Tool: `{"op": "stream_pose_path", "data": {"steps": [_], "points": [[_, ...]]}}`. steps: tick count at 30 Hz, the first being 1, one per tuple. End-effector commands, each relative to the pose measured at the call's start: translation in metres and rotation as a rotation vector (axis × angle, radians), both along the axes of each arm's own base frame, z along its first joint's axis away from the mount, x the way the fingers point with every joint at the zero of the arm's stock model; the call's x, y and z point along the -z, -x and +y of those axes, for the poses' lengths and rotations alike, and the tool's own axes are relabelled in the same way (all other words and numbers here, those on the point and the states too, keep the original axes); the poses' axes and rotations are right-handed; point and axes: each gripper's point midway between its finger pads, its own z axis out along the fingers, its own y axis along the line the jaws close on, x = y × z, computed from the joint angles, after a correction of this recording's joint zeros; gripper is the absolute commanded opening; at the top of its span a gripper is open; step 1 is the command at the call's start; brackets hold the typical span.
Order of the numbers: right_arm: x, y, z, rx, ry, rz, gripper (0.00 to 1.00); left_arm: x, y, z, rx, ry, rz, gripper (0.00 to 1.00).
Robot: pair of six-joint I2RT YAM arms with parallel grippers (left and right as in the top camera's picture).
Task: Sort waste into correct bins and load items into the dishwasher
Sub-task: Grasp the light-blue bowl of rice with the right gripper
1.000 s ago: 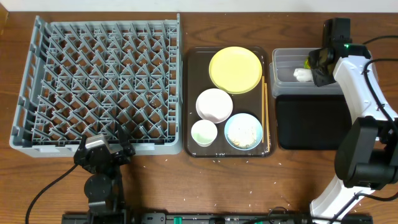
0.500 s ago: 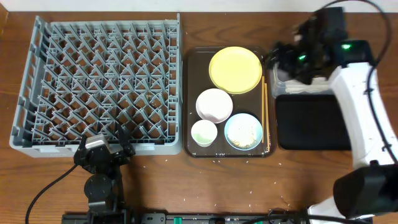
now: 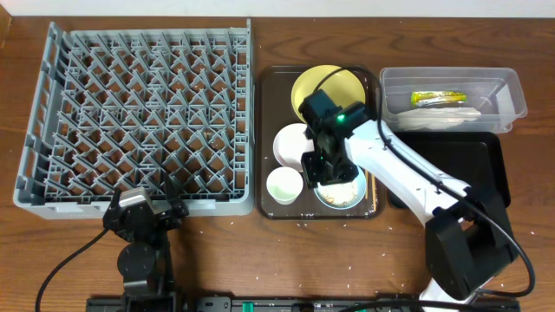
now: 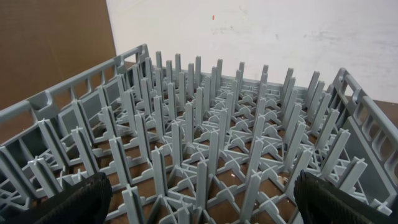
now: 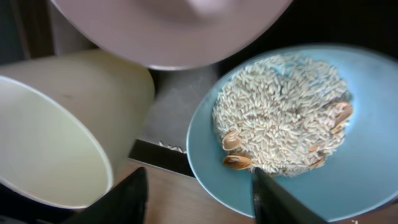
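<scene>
My right gripper (image 3: 323, 176) is open and empty, low over the left rim of the light blue dish (image 3: 351, 196) on the brown tray. In the right wrist view its fingers (image 5: 198, 200) straddle the dish's near rim (image 5: 348, 186), which holds the rice-like scraps (image 5: 280, 112) and some shell pieces. The small white cup (image 3: 284, 185) (image 5: 56, 143), the white bowl (image 3: 290, 143) and the yellow plate (image 3: 347, 82) sit beside it. The wrapper (image 3: 438, 98) and napkin (image 3: 453, 113) lie in the clear tub (image 3: 513, 97). My left gripper (image 3: 143, 212) (image 4: 202, 205) is open at the rack's front edge. The chopsticks are mostly hidden under my right arm.
The grey dish rack (image 3: 139, 113) (image 4: 211, 124) fills the left half of the table. The dark brown tray (image 3: 267, 130) lies in the middle. The black tray (image 3: 486, 165) lies in front of the clear tub at the right. A few grains lie scattered on the table.
My right arm has swung left from above the clear tub and come down over the light blue dish. The left arm has not moved.
</scene>
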Motion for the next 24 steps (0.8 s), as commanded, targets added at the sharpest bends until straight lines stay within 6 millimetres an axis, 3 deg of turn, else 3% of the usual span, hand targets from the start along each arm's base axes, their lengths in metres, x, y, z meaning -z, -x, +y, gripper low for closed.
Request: {"op": "stream_pose_path", "data": {"steps": [1,9,12,15,17,19,24], "points": [[0.009,0.002,-0.005,-0.118,0.046,-0.031,0.47,0.002,0.0,0.001,-0.006,-0.004,0.0,0.95],[0.033,0.008,-0.016,-0.323,0.069,-0.057,0.42,0.002,0.0,0.001,-0.006,-0.004,0.0,0.95],[0.043,0.012,-0.016,-0.369,0.068,-0.064,0.27,0.002,0.0,0.001,-0.006,-0.004,0.0,0.95],[0.044,0.009,-0.017,-0.377,0.088,-0.086,0.22,0.002,0.0,0.001,-0.006,-0.004,0.0,0.95],[0.044,0.009,-0.016,-0.413,0.088,-0.092,0.14,0.002,0.0,0.001,-0.006,-0.004,0.0,0.95],[0.036,0.008,-0.011,-0.429,0.081,-0.106,0.11,0.002,0.0,0.001,-0.006,-0.004,0.0,0.95],[-0.005,-0.007,0.001,-0.422,0.04,-0.191,0.21,0.002,0.0,0.001,-0.006,-0.004,0.0,0.95]]}}
